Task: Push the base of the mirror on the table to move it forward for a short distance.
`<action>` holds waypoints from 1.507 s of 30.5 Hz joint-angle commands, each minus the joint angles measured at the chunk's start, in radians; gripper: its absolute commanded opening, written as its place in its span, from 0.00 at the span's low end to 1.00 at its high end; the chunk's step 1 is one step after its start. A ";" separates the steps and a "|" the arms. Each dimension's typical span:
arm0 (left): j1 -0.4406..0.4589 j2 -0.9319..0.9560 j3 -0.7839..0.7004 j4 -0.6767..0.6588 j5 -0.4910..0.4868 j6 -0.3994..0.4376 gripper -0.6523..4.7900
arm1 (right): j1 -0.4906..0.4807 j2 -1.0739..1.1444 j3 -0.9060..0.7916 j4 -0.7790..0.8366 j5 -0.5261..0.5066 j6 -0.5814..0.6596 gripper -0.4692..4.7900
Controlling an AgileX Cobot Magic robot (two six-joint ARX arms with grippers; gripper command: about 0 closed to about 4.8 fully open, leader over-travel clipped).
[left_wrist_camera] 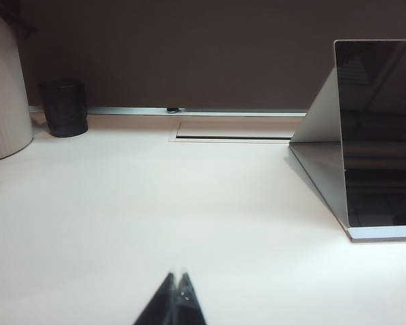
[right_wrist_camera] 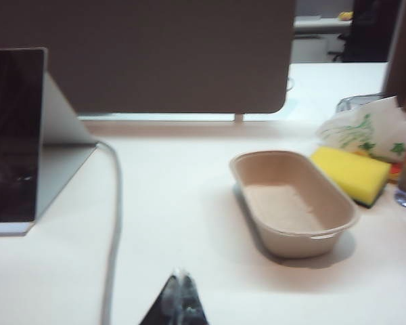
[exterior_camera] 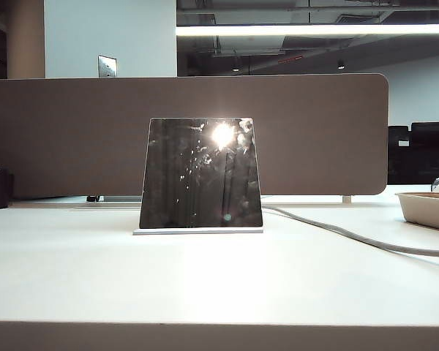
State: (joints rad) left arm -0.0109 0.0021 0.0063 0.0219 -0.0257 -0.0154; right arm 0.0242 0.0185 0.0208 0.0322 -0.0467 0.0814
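Observation:
The mirror [exterior_camera: 200, 174], a dark smudged trapezoid panel tilted back, stands mid-table on its thin pale base [exterior_camera: 198, 231]. Neither arm shows in the exterior view. In the left wrist view the mirror [left_wrist_camera: 380, 132] and the base [left_wrist_camera: 384, 233] lie well off to one side of my left gripper [left_wrist_camera: 177, 275], which is shut and empty over bare table [left_wrist_camera: 155, 203]. The right wrist view shows the mirror [right_wrist_camera: 12, 135] and its base [right_wrist_camera: 7, 228] away from my right gripper [right_wrist_camera: 181, 272], also shut with nothing in it.
A beige divider panel [exterior_camera: 314, 131] runs behind the mirror. A grey cable [exterior_camera: 351, 238] trails from behind it to the right. A beige oval tray [right_wrist_camera: 292, 201], a yellow sponge [right_wrist_camera: 352, 172] and a bottle sit on the right; a dark cup [left_wrist_camera: 63, 107] stands far left.

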 commanded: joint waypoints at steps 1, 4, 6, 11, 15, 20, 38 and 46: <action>0.000 0.000 0.001 0.009 0.004 0.004 0.12 | -0.010 -0.014 -0.010 0.032 -0.001 0.002 0.09; 0.000 0.000 0.001 0.009 0.004 0.004 0.12 | -0.030 -0.014 -0.010 0.033 -0.001 0.002 0.09; 0.000 0.000 0.001 0.010 0.004 0.004 0.12 | -0.049 -0.014 -0.010 0.032 -0.001 0.003 0.09; 0.000 0.000 0.001 0.009 0.004 0.004 0.12 | -0.061 -0.014 -0.010 0.026 0.000 0.003 0.09; 0.000 0.000 0.001 0.009 0.004 0.004 0.12 | -0.060 -0.014 -0.010 0.009 -0.001 0.004 0.09; 0.000 0.001 0.001 0.009 0.004 0.004 0.12 | -0.058 -0.014 -0.010 0.010 -0.002 0.005 0.09; 0.000 0.000 0.001 0.009 0.004 0.004 0.12 | 0.011 -0.014 -0.010 0.010 0.007 -0.011 0.09; 0.000 0.000 0.001 0.009 0.004 0.004 0.12 | 0.009 -0.014 -0.011 0.010 0.029 -0.023 0.09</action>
State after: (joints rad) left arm -0.0109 0.0021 0.0063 0.0219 -0.0257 -0.0154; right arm 0.0330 0.0044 0.0059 0.0273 -0.0216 0.0666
